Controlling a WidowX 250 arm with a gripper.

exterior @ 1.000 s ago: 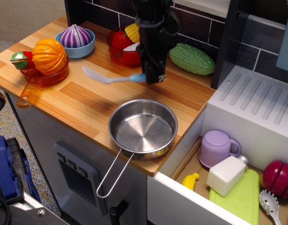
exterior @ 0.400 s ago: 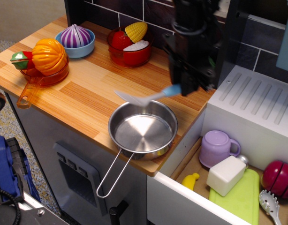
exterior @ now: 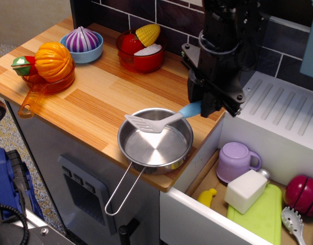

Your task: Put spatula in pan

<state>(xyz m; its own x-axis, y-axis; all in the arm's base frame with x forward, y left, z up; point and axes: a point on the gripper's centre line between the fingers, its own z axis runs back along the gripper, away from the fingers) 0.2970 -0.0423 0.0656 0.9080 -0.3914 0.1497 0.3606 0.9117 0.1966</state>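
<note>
The spatula (exterior: 152, 122) has a grey-white slotted head and a light blue handle. Its head lies over the far left part of the steel pan (exterior: 155, 148), low above or on the pan's rim; I cannot tell if it touches. The pan stands at the counter's front edge with its wire loop handle (exterior: 122, 190) sticking out past the edge. My gripper (exterior: 206, 108) is just right of and behind the pan, shut on the end of the spatula's blue handle, which slopes down to the left into the pan.
An orange plastic pan (exterior: 42, 84) with toy vegetables, a blue bowl (exterior: 81, 51) and a red bowl (exterior: 141, 56) stand at the back left. A white drainer (exterior: 281, 120) is on the right. The open drawer below holds a purple cup (exterior: 238, 159), a white bottle (exterior: 246, 190) and a pronged pasta spoon (exterior: 294, 222).
My gripper carried the spatula from the counter's middle to the right and slightly up. The spatula's head now lies over the steel pan's far rim instead of hovering above the wood.
</note>
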